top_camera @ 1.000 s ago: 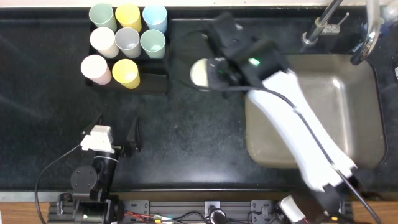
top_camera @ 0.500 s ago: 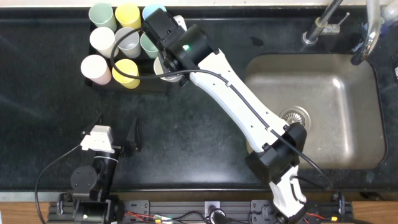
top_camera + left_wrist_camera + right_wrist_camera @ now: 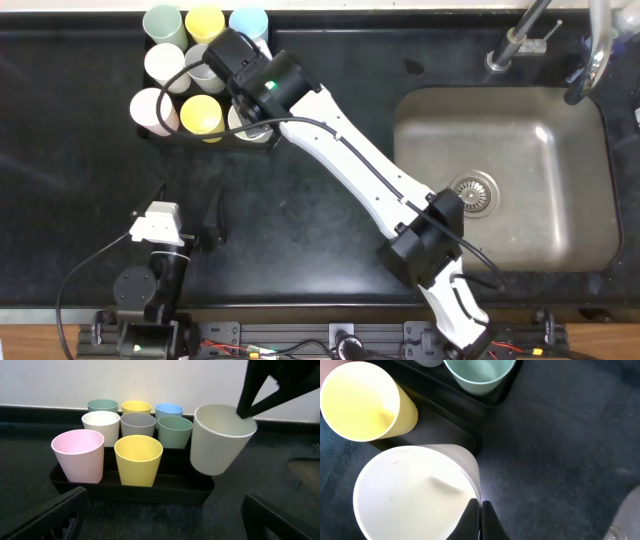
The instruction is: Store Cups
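The white cup (image 3: 220, 437) hangs mouth up, its long axis near vertical but slightly tilted, about over the tray's (image 3: 150, 492) empty corner slot, at 3 o'clock from the front yellow cup (image 3: 138, 460). The right pincer (image 3: 481, 510) is clamped on its rim. The left pincer (image 3: 188, 212), spread apart, hovers well away at 7 o'clock above the desk (image 3: 330, 250).

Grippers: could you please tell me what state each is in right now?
Left gripper: open, empty.
Right gripper: shut on the white cup, at its rim.
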Available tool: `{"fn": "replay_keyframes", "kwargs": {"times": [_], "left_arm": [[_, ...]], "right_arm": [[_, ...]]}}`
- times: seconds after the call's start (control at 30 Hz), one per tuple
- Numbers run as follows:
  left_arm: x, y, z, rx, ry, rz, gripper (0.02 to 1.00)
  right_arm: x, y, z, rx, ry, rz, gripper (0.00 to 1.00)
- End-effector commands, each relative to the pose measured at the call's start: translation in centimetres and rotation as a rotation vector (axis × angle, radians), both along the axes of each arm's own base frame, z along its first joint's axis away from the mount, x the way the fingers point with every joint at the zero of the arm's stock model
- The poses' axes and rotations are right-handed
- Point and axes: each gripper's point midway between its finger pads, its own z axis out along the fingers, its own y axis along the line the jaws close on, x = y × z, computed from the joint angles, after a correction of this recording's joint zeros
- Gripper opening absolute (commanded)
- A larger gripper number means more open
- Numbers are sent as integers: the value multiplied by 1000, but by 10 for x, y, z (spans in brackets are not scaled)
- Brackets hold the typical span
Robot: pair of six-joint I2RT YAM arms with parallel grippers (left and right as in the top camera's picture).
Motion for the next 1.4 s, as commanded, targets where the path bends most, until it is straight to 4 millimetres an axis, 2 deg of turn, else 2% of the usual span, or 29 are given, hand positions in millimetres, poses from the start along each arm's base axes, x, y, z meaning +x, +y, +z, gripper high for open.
{"fn": "replay_keyframes", "kwargs": {"times": [0.03, 0.3, 0.6, 0.83, 1.4], "left_arm": [[0, 1, 0, 14, -5, 3, 1000], [0, 1, 0, 14, -5, 4, 998], [0, 1, 0, 14, -6, 3, 998], [0, 1, 0, 14, -5, 3, 998], [0, 1, 0, 14, -6, 4, 1000]], "right_arm": [[3, 14, 1, 38, -4, 44, 40], [7, 35, -3, 141, 23, 76, 40], [24, 19, -7, 146, 18, -44, 40], [30, 14, -13, 163, 35, -120, 40], [36, 14, -36, 149, 65, -149, 40]]}}
